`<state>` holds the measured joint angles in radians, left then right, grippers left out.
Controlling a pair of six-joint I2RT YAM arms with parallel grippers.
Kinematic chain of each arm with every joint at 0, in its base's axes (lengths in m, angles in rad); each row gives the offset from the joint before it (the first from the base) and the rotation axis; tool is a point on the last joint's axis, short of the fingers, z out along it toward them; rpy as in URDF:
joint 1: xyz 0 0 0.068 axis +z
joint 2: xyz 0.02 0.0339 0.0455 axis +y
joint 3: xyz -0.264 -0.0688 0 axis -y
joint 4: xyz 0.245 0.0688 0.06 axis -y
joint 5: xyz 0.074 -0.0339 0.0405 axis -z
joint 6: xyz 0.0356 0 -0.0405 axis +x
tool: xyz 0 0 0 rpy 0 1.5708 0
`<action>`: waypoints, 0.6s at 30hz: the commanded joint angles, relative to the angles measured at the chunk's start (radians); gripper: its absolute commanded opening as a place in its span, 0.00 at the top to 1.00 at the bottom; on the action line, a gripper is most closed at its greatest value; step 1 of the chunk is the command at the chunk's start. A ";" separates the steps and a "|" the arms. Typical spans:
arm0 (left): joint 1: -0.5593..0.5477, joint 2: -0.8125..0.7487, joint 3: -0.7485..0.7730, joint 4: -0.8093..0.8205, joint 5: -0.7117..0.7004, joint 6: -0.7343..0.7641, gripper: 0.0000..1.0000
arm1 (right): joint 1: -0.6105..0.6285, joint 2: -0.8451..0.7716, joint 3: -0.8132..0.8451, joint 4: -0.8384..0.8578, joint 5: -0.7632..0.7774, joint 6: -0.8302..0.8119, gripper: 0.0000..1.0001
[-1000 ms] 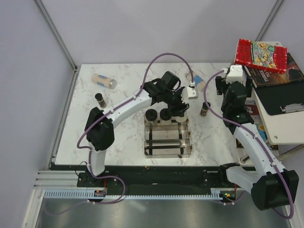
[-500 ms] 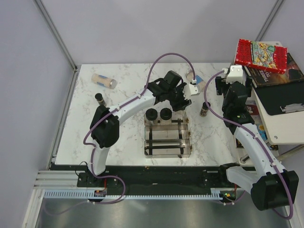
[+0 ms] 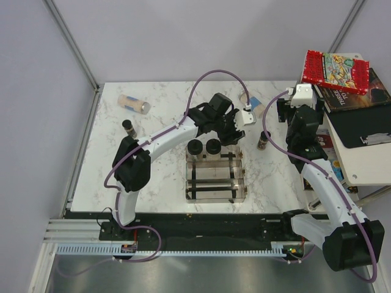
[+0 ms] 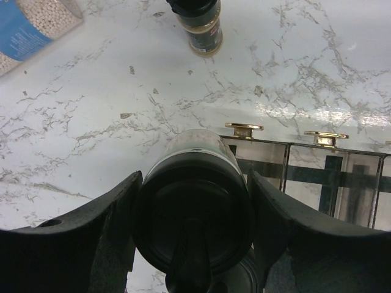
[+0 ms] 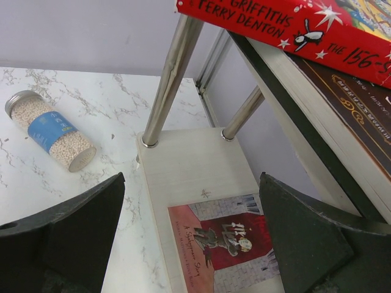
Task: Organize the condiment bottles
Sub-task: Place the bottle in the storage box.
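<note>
My left gripper [image 4: 195, 183] is shut on a wide black-lidded jar [image 4: 192, 213], held upright at the far right corner of the clear rack [image 3: 215, 177]. Two more black-lidded jars [image 3: 195, 147] [image 3: 212, 146] stand side by side in the rack's far compartment. A slim brown spice bottle [image 4: 198, 24] stands beyond the held jar, to the right of the rack [image 3: 263, 140]. A beige blue-labelled bottle [image 5: 52, 131] lies on the marble near it. Another beige bottle [image 3: 134, 104] and a spice bottle [image 3: 129, 127] are at the far left. My right gripper [image 5: 192, 238] hangs open with nothing between its fingers.
A low white shelf [image 5: 195, 177] with steel legs and a red book [image 5: 223, 244] lies under my right gripper. Stacked books [image 3: 337, 70] sit on the shelf unit at the table's right edge. The left arm's purple cable [image 3: 214, 76] loops over the far table.
The left gripper, still holding the jar, shifted slightly away from the rack's far end, then eased back a little. The right arm has not moved.
</note>
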<state>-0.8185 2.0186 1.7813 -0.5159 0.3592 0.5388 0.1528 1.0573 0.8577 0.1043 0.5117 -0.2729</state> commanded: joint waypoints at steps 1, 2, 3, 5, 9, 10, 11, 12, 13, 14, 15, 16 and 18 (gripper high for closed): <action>-0.021 -0.061 -0.034 0.045 0.050 -0.034 0.98 | -0.007 -0.029 0.003 0.020 0.001 0.009 0.02; -0.022 -0.061 -0.039 0.045 0.050 -0.034 0.98 | -0.007 -0.029 0.003 0.020 0.001 0.011 0.02; -0.025 -0.061 -0.045 0.045 0.047 -0.031 0.98 | -0.009 -0.029 0.003 0.020 -0.002 0.009 0.02; -0.031 -0.060 -0.059 0.045 0.041 -0.028 0.98 | -0.007 -0.029 0.004 0.018 -0.001 0.011 0.02; -0.042 -0.054 -0.069 0.048 0.037 -0.028 0.98 | -0.009 -0.033 0.004 0.017 -0.006 0.009 0.02; -0.044 -0.052 -0.071 0.048 0.035 -0.026 0.98 | -0.009 -0.033 0.003 0.017 -0.004 0.009 0.02; -0.045 -0.052 -0.072 0.048 0.032 -0.025 0.98 | -0.010 -0.033 0.003 0.015 -0.006 0.009 0.02; -0.045 -0.050 -0.074 0.048 0.027 -0.026 0.98 | -0.010 -0.033 0.003 0.015 -0.009 0.009 0.02; -0.047 -0.052 -0.075 0.048 0.029 -0.025 0.98 | -0.010 -0.034 0.003 0.014 -0.009 0.009 0.02; -0.047 -0.055 -0.077 0.048 0.027 -0.025 0.98 | -0.012 -0.034 0.003 0.014 -0.009 0.011 0.02; -0.048 -0.058 -0.079 0.050 0.026 -0.026 0.98 | -0.013 -0.034 0.003 0.014 -0.010 0.011 0.02; -0.048 -0.066 -0.079 0.051 0.026 -0.033 0.98 | -0.012 -0.034 0.003 0.014 -0.010 0.009 0.02; -0.048 -0.077 -0.088 0.059 0.020 -0.036 0.98 | -0.013 -0.031 0.004 0.014 -0.012 0.009 0.02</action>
<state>-0.8402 1.9800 1.7191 -0.4900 0.3668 0.5354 0.1520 1.0477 0.8577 0.0971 0.5014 -0.2729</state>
